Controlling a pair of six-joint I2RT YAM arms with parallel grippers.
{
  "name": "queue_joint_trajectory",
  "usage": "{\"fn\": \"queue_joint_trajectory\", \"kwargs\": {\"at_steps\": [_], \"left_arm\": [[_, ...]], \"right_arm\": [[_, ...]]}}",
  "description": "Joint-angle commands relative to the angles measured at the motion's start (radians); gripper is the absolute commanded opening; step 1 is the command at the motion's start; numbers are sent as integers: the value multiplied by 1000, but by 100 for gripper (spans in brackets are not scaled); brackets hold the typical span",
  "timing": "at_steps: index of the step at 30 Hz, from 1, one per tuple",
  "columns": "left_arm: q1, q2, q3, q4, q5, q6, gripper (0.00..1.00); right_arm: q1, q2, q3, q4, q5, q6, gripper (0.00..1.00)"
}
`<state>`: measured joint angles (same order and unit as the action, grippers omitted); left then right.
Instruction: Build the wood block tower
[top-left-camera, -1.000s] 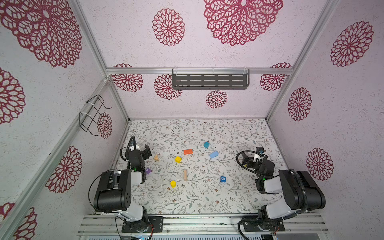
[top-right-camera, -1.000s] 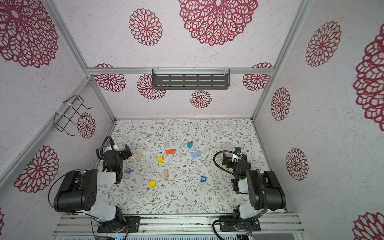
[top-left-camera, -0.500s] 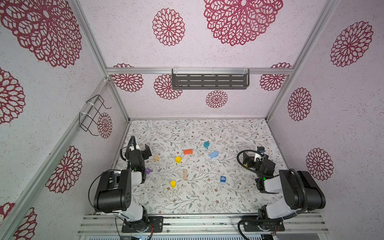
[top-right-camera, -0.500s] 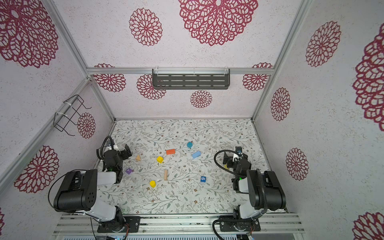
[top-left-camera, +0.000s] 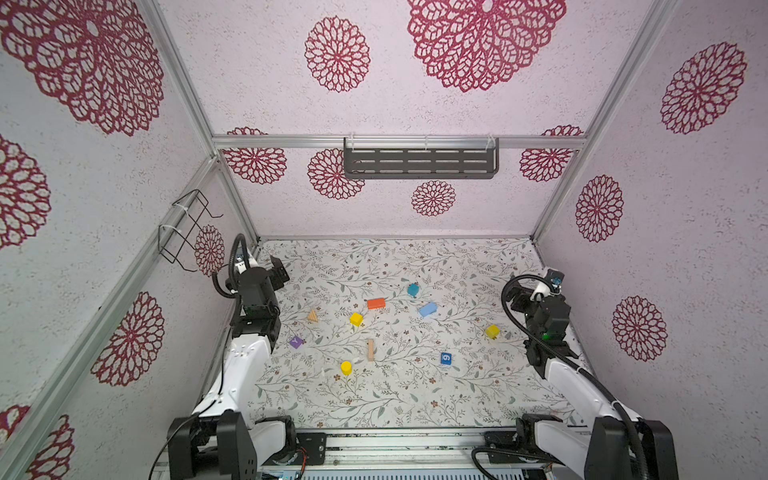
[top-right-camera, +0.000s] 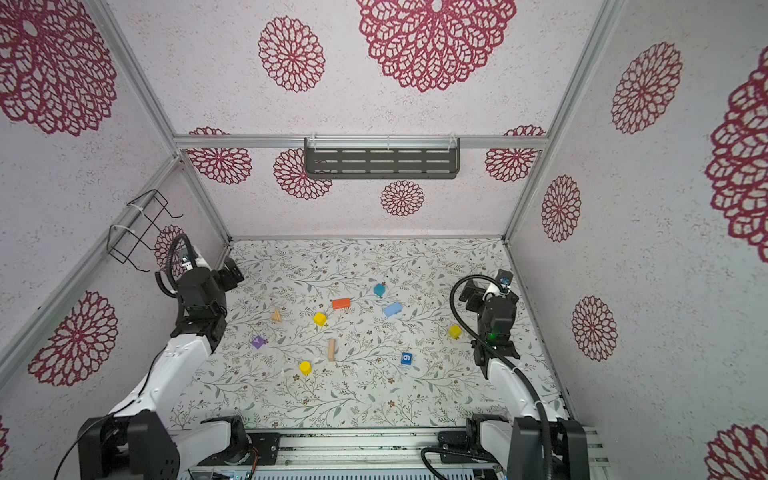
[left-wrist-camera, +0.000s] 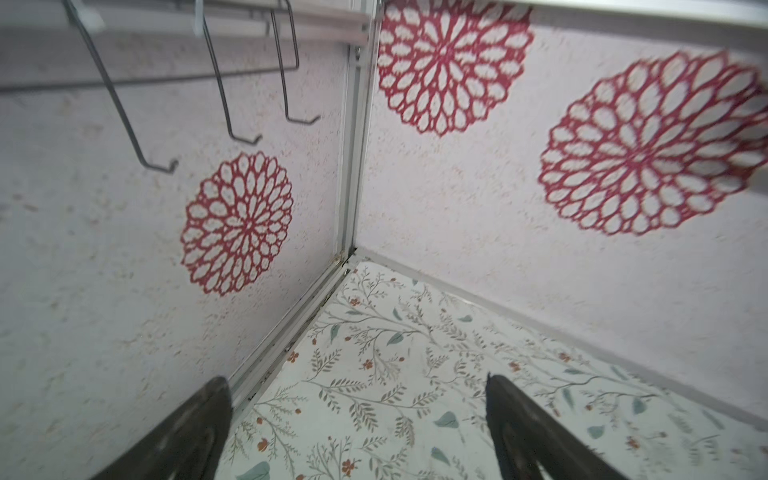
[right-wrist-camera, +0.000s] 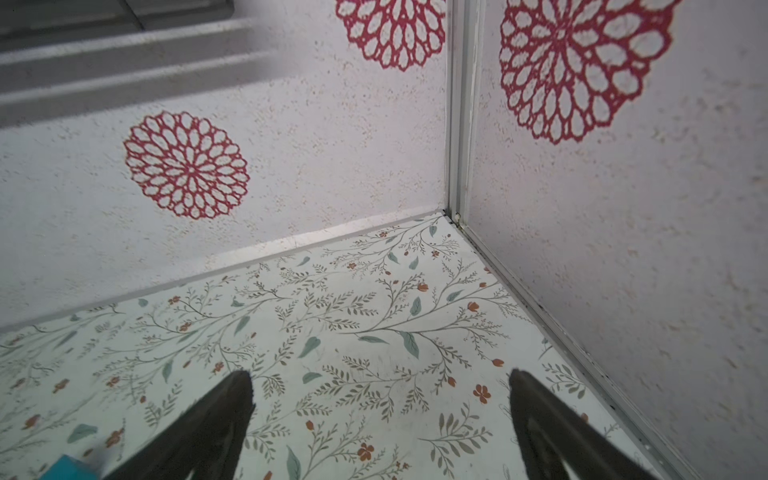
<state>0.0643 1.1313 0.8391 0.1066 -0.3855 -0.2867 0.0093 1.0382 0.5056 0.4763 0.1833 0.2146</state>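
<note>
Wooden blocks (top-left-camera: 376, 304) dotted the table (top-left-camera: 395, 407) well apart, wide lanes between; the strip by the back wall (top-left-camera: 374, 216) stood open.

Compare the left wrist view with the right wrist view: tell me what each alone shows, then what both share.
Left wrist only: the hanging wire rack. Right wrist only: the edge of a bluish block, cut off at the frame border. Shared: an open, empty gripper, the left gripper and the right gripper, above the floral table, each facing a corner papered with red rosettes.
</note>
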Motion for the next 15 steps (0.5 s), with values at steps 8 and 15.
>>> {"fn": "queue_joint_trajectory", "kwargs": {"at_steps": [8, 15], "left_arm": [[-289, -152, 181, -712, -19, -276, 97], [-448, -222, 69, -782, -5, -388, 97]], "right_arm": [[339, 35, 271, -629, 55, 104, 90], [512, 195, 452, -812, 92, 193, 81]]}}
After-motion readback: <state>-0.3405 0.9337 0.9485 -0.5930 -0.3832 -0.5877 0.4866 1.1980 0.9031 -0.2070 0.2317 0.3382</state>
